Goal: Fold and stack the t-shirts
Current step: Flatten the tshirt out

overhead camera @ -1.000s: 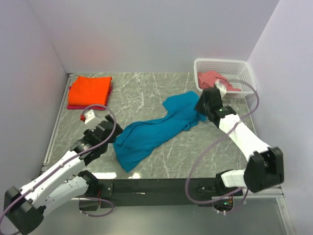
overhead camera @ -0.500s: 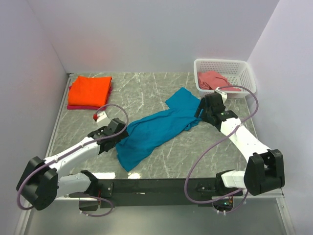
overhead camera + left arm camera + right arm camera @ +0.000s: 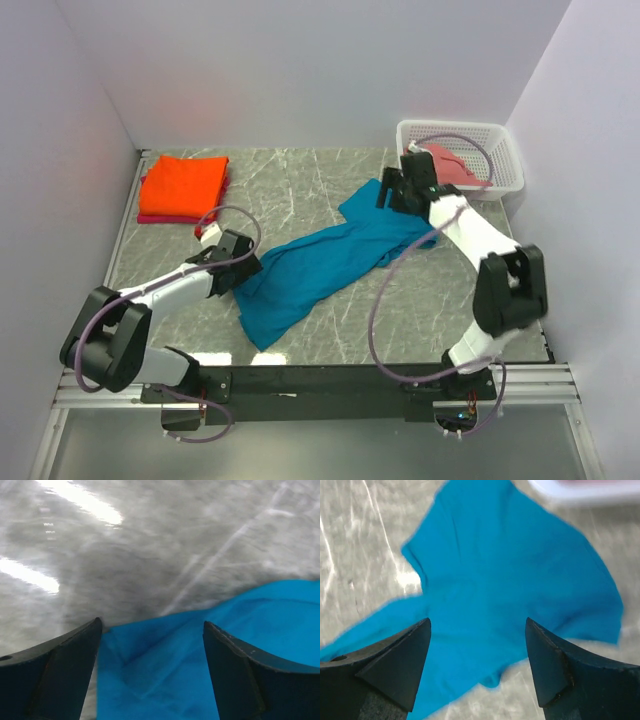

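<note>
At mid-table over teal-blue t-shirt [image 3: 320,262] | with left gripper [image 3: 150,645], right gripper [image 3: 477,640] agape, empty | pinch opposite edges low, pull flat.

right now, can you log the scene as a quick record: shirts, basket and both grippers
teal shirt: unfolded and crumpled, lying diagonally across the middle of the table
orange shirt: folded, far left corner, on top of the magenta shirt
salmon shirt: inside the white basket, far right corner
left gripper: open, low at the teal shirt's left edge
right gripper: open, above the teal shirt's far right end
</note>
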Controlling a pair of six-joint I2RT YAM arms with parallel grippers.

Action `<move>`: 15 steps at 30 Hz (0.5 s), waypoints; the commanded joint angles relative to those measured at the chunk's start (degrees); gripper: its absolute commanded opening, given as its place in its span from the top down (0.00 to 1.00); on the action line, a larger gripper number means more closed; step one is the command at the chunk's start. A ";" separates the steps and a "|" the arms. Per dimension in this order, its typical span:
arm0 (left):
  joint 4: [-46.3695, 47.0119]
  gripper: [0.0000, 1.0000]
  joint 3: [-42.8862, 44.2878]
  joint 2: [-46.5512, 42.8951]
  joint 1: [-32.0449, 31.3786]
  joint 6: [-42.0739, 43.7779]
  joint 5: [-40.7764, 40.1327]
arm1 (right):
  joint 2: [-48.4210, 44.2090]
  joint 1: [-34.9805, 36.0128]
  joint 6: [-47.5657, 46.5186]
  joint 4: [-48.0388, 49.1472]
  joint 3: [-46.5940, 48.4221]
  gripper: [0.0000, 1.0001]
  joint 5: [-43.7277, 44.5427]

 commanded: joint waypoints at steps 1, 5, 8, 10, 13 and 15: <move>3.09 0.13 1.61 1.43 0.10 2.25 5.25 | 9.14 0.90 -1.81 -2.77 10.67 0.18 0.94; 3.70 0.28 0.38 1.43 0.10 3.57 8.60 | 19.44 1.26 -0.50 -6.20 21.47 0.19 1.20; 3.35 0.42 -1.20 1.08 -0.08 3.31 9.56 | 27.96 1.60 0.56 -11.21 31.84 0.20 0.32; 3.70 0.51 -1.64 1.17 -0.69 3.05 10.18 | 33.57 2.04 1.09 -14.11 38.79 0.21 0.59; 2.83 0.98 -1.56 2.13 -1.75 2.09 10.71 | 39.56 2.57 1.62 -17.72 46.97 0.22 0.41; 0.03 0.99 -0.59 2.84 -2.36 0.77 7.73 | 42.65 3.19 1.62 -18.25 50.67 0.23 1.37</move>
